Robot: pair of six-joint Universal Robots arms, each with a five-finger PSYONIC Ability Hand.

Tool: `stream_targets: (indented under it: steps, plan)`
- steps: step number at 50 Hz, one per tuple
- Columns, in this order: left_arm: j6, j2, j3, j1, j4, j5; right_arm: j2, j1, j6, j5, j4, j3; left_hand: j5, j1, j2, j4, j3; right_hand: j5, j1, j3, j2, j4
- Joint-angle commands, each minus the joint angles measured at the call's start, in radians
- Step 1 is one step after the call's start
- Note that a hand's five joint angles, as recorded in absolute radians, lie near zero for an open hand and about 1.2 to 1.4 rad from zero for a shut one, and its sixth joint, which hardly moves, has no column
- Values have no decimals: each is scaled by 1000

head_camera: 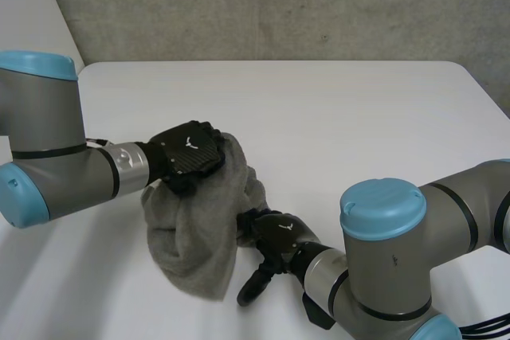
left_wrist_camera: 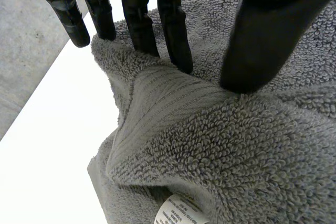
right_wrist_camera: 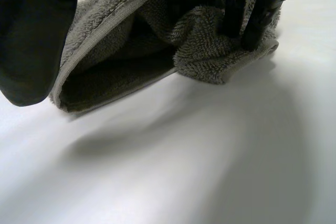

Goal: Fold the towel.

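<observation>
The towel [head_camera: 191, 236] lay bunched on the counter [head_camera: 358, 117] with no neat fold made, the left hand [head_camera: 189, 157] pinching its far end and the right hand [head_camera: 279, 236] open at one side.

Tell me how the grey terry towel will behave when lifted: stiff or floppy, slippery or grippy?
Likely floppy: the grey terry towel sags in bunched folds from the left hand, beside the right hand. Probably grippy rather than slippery, given its looped pile. Its thick folds suggest bulk, so loose ends may trail on the white table.
</observation>
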Motion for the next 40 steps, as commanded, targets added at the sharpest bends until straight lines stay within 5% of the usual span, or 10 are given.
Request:
stream_targets:
  steps: [1, 7, 10, 23, 25, 27, 40]
  plan:
    - [-8, 13, -6, -1, 1, 0, 0, 3, -6, -2, -2, 5, 134, 136, 133, -56, -49, -1, 15, 6, 9, -53]
    - [-8, 20, -34, -6, 0, 0, 1, 21, 1, -2, -9, -7, 175, 177, 174, -56, -49, 75, 91, 6, 85, -53]
    - [-11, 21, -47, -3, -2, 0, 9, 24, 6, 0, -17, -18, 448, 451, 448, -56, -49, 195, 211, 6, 205, -53]
    - [-98, 96, -123, 25, 1, 14, 109, 63, 190, -9, -46, -142, 450, 453, 449, -56, -49, 569, 585, 6, 578, -53]
    - [-100, 105, -129, 26, 1, 14, 116, 75, 196, -8, -54, -160, 450, 453, 449, -56, -49, 1009, 1026, 6, 1019, -53]
    - [-102, 113, -136, 26, 1, 15, 118, 76, 196, -6, -57, -165, 450, 453, 449, -56, -49, 1153, 1169, 6, 1163, -53]
    - [-219, 240, -138, 68, 16, 72, 3, 30, 147, -11, -49, -197, 450, 453, 449, -56, -49, 1155, 1171, 6, 1164, -53]
